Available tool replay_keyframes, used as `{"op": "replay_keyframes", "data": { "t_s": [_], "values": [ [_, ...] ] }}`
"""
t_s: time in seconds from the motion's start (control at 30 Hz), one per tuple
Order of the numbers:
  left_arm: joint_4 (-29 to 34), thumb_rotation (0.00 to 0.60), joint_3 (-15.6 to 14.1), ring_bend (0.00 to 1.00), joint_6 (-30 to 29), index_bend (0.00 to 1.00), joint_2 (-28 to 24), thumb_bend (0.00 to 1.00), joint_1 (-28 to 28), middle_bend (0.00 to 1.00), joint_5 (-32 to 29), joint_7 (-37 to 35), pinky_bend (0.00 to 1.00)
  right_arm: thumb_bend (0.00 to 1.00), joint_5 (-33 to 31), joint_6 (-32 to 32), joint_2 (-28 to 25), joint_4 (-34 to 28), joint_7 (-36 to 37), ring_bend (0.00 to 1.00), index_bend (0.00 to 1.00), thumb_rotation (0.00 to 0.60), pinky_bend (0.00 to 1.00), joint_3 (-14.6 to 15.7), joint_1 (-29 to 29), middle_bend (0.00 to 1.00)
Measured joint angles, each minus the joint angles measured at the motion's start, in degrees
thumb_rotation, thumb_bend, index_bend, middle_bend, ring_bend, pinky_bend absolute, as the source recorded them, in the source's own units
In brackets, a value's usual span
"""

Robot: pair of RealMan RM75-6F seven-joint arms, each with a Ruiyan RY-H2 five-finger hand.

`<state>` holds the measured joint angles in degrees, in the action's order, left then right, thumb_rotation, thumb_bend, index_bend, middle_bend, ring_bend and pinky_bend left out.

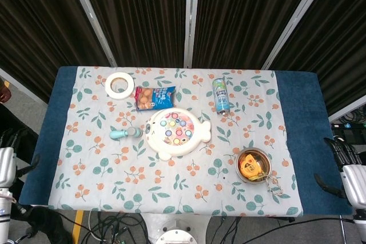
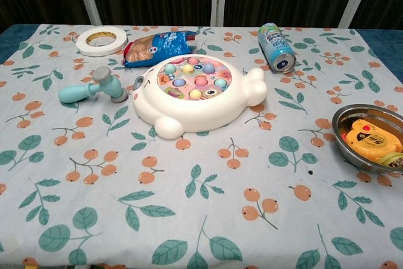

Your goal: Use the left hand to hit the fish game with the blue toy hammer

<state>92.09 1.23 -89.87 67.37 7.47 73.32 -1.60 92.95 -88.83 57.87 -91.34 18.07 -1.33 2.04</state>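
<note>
Apparently lay unheld: small pale-blue toy hammer (image 2: 92, 88) just left of white fish-shaped game (image 2: 196, 94); left hand (image 1: 6, 158) off desk's left edge, grasping nothing, fingers unclear.

Dark-curtained room, cloth-covered table

Black pleated curtains (image 1: 143, 15) with pale slanting poles (image 1: 91, 18) hang beyond the blue table (image 1: 303, 118); grey floor (image 1: 23, 107) at left, cables (image 1: 114, 227) near.
</note>
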Motion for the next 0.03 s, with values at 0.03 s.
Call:
{"op": "replay_keyframes", "data": {
  "t_s": [0.03],
  "values": [
    [0.35, 0.573, -0.48, 0.07, -1.06, 0.16, 0.01, 0.30, -0.87, 0.22, 0.76, 0.05, 0.13, 0.20, 0.17, 0.15, 0.14, -0.07, -0.25, 0.00, 0.00, 0.600, 0.00, 0.13, 0.07, 0.10]
  ]
}}
